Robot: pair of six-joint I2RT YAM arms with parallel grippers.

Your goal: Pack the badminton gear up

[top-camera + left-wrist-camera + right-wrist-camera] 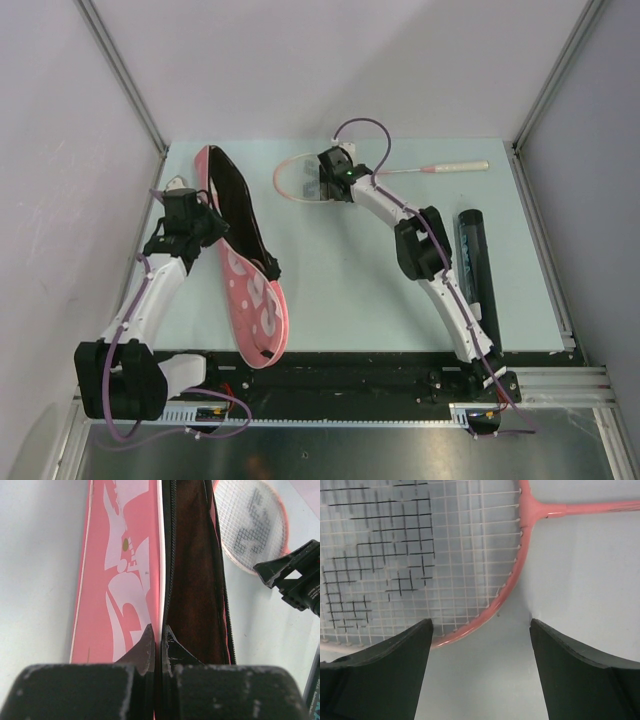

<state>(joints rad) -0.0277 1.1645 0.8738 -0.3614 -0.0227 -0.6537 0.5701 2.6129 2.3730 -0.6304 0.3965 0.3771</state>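
Bag (258, 300) is lying unzipped at near-left of the tabletop (350, 290), left pincer (159, 630) pinching its open edge. Dark tube (472, 255) is lying at right. Farther back, right pincer (480, 625) is gaping wide over the racket (516, 577) head.

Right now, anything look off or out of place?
Nothing damaged or spilled. One oddity: the pink bag lies slanted, its near end seemingly past the near edge of the table, with the left gripper shut on its zipper edge. The racket lies flat under the open right gripper; the tube lies along the right side.
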